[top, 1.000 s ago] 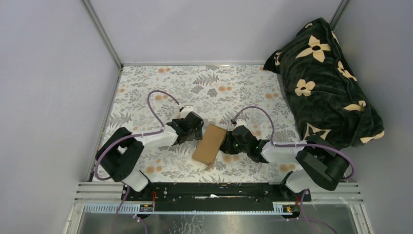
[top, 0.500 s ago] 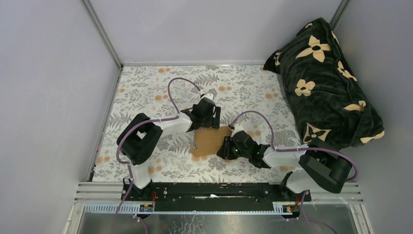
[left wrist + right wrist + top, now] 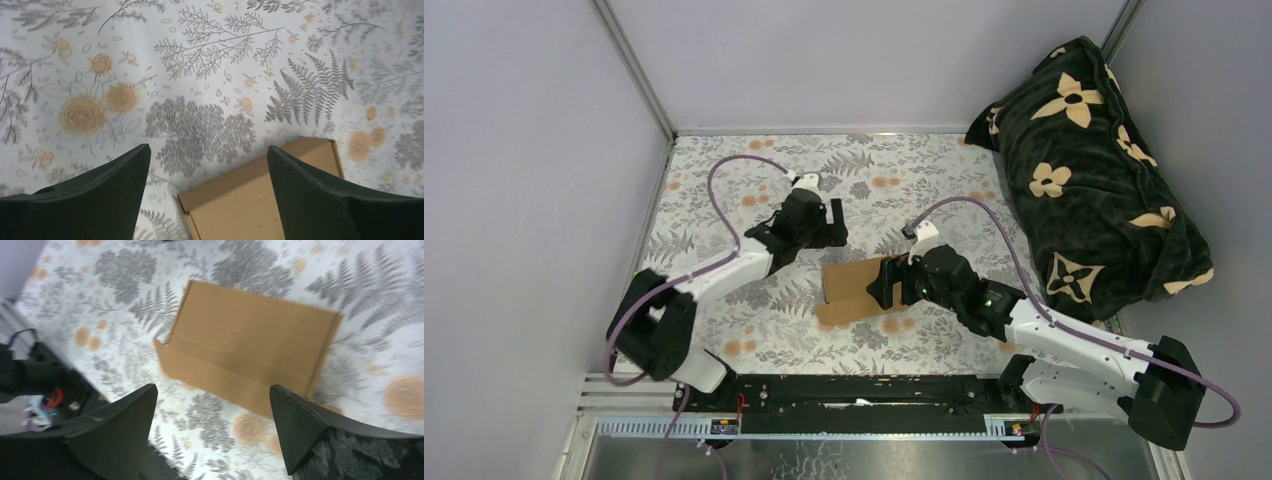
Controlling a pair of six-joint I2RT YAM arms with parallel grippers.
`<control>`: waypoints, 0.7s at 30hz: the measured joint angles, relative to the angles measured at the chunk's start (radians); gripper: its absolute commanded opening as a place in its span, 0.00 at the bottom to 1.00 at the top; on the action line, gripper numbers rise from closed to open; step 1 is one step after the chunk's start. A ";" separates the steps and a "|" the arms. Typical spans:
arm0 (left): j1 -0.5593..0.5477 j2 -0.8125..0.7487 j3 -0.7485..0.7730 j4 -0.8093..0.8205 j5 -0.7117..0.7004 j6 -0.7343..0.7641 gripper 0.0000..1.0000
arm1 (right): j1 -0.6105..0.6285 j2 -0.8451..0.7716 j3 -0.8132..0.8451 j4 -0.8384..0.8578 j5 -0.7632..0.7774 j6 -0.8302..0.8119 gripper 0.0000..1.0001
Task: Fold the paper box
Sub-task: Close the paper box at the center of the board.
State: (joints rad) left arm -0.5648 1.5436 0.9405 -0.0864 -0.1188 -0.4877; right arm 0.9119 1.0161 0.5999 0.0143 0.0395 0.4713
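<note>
The paper box point(image 3: 854, 289) is plain brown cardboard, lying flat on the floral cloth at mid-table. In the right wrist view the paper box point(image 3: 250, 342) shows its top face and one long side wall. My right gripper point(image 3: 887, 287) hangs open over the right end of the box, fingers apart, the box below the gap between them point(image 3: 214, 388). My left gripper point(image 3: 828, 224) is open too, above and behind the box's far edge. In the left wrist view, a corner of the paper box point(image 3: 250, 200) lies below the gap of the left gripper point(image 3: 208, 149).
A dark blanket with cream flowers point(image 3: 1094, 170) is heaped at the back right corner. Grey walls close in the table on the left, back and right. The arms' metal mounting rail point(image 3: 874, 392) runs along the near edge.
The right gripper has opened and let go of the box, then drawn up and back. The left arm swung in over the box and has pulled back left. The box turned from diagonal to crosswise.
</note>
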 measured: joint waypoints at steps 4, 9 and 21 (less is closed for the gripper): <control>-0.002 -0.172 -0.107 -0.014 -0.007 -0.064 0.82 | -0.016 0.055 0.116 -0.094 0.098 -0.131 0.93; -0.038 -0.396 -0.216 -0.074 -0.016 -0.145 0.33 | -0.195 0.255 0.275 -0.135 0.066 -0.218 0.79; -0.466 -0.558 -0.302 -0.188 -0.153 -0.335 0.06 | -0.359 0.703 0.578 -0.179 -0.150 -0.269 0.51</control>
State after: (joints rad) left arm -1.0309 0.9852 0.6388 -0.2741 -0.2718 -0.8230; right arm 0.5526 1.7187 1.1782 -0.1646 -0.1108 0.2020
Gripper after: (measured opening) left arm 0.062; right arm 0.523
